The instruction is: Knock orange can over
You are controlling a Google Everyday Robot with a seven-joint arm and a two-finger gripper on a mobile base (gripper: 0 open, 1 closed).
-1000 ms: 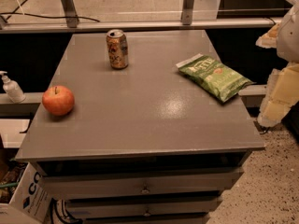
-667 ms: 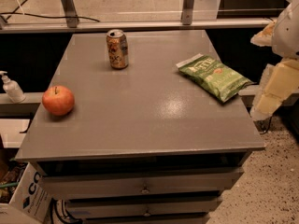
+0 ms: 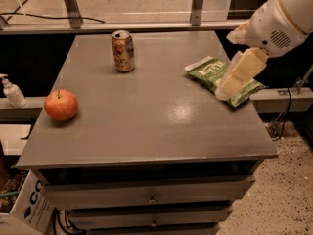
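Observation:
The orange can (image 3: 123,51) stands upright near the back of the grey table (image 3: 146,121), left of centre. It has a silver top and an orange-and-tan label. My gripper (image 3: 234,80) reaches in from the right on a white arm. Its cream-coloured fingers (image 3: 243,71) hang over the green chip bag (image 3: 222,79) at the table's right side. The gripper is well to the right of the can and a little nearer to the front.
A red-orange apple (image 3: 61,105) sits near the table's left edge. A soap dispenser bottle (image 3: 11,91) stands on a ledge left of the table. Drawers (image 3: 151,197) are below the tabletop. A cardboard box (image 3: 27,209) is at the lower left.
My arm has swung in from the right edge over the table, and the gripper now hangs above the chip bag. The can, apple and bag have not moved.

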